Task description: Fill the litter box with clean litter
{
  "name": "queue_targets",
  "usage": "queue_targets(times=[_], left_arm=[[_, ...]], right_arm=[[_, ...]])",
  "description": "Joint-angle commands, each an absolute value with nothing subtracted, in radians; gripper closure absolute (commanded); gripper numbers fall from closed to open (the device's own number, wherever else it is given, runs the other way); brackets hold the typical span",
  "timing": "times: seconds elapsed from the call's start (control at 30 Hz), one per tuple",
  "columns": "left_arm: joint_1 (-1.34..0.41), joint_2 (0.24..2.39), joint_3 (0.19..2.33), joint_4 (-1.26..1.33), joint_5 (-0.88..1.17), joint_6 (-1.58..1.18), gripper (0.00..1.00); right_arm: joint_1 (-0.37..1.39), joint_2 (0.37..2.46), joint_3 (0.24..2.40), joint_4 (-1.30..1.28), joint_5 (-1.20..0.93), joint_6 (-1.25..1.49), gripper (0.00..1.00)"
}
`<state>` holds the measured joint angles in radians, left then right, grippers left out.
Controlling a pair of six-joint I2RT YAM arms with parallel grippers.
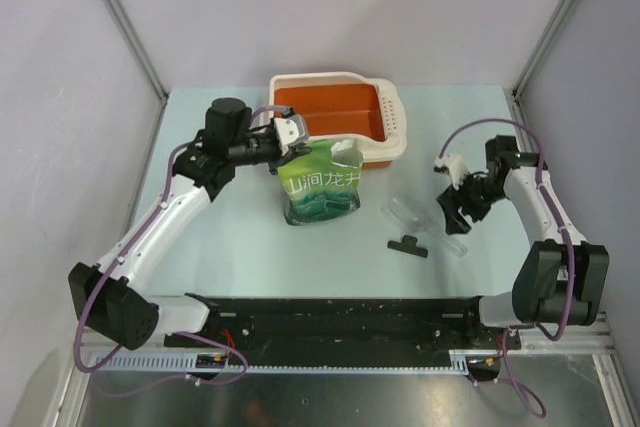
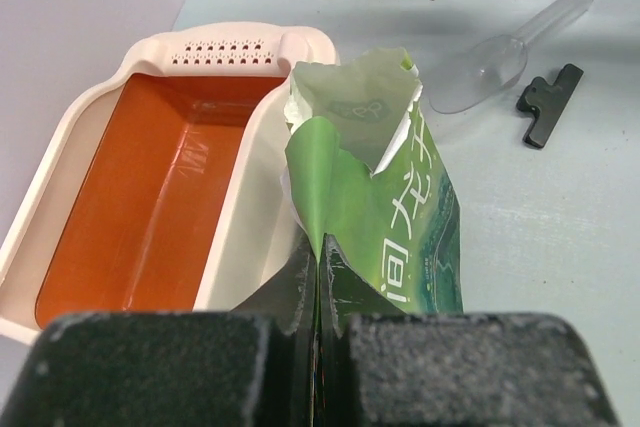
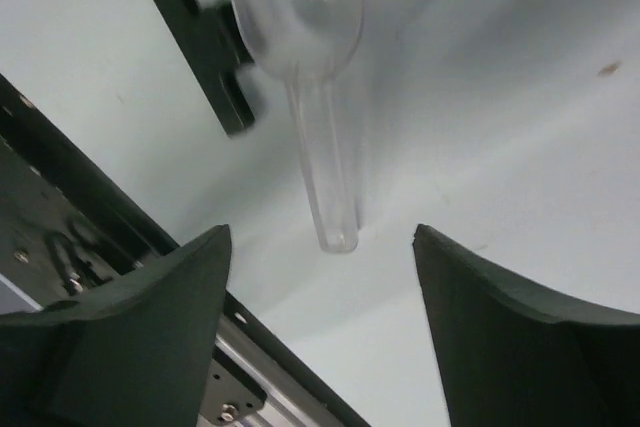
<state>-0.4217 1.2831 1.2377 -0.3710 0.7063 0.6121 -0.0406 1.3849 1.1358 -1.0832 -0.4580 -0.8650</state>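
Note:
The litter box (image 1: 312, 78) stands at the back of the table, and its orange inside shows bare in the left wrist view (image 2: 150, 207). A green pouch (image 1: 320, 185) with white characters stands against the box's near wall, its top torn open (image 2: 400, 217). My left gripper (image 1: 290, 137) is shut on the pouch's upper left edge (image 2: 322, 252). My right gripper (image 1: 462, 209) hangs open (image 3: 321, 230) just behind the handle end of a clear scoop (image 3: 300, 7), holding nothing. The clean litter is out of view.
The clear scoop (image 1: 410, 212) lies on the table to the right of the pouch, with a black clip (image 1: 407, 244) just in front of it. In the left wrist view the scoop (image 2: 490, 62) and clip (image 2: 548, 104) lie beyond the pouch. A black rail (image 1: 340, 312) runs along the near edge.

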Motion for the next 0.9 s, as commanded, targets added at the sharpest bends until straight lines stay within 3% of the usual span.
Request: queue_targets(times=[0.0, 0.07, 0.2, 0.37, 0.6, 0.7, 0.73, 0.83, 0.87], left_arm=[[-0.436, 1.227, 1.27, -0.195, 0.733, 0.575, 1.0], [-0.437, 1.23, 1.27, -0.196, 0.729, 0.566, 1.0], [-0.437, 1.229, 1.272, -0.195, 0.71, 0.558, 1.0], [-0.437, 1.215, 1.259, -0.196, 0.684, 0.551, 1.0], [-0.437, 1.203, 1.243, -0.193, 0.683, 0.528, 1.0], [-0.437, 1.204, 1.25, -0.195, 0.683, 0.519, 0.97], [-0.437, 1.204, 1.255, -0.195, 0.684, 0.514, 0.94], [-0.439, 1.189, 1.292, -0.195, 0.68, 0.491, 0.58], [-0.44, 1.181, 1.302, -0.196, 0.678, 0.483, 0.4]], right_arm=[[-0.095, 1.361, 1.034, -1.037, -0.445, -1.127, 0.16], [-0.098, 1.342, 0.942, -0.973, -0.419, -1.153, 0.11], [-0.074, 1.356, 0.862, -0.902, -0.405, -1.199, 0.1], [-0.035, 1.439, 0.818, -0.778, -0.373, -1.184, 0.3], [-0.003, 1.463, 0.737, -0.632, -0.325, -1.183, 0.41], [0.025, 1.442, 0.716, -0.609, -0.295, -1.201, 0.66], [0.028, 1.416, 0.719, -0.607, -0.284, -1.204, 0.78], [0.034, 1.259, 0.759, -0.665, -0.29, -1.277, 0.92], [0.041, 1.215, 0.776, -0.682, -0.298, -1.301, 0.93]])
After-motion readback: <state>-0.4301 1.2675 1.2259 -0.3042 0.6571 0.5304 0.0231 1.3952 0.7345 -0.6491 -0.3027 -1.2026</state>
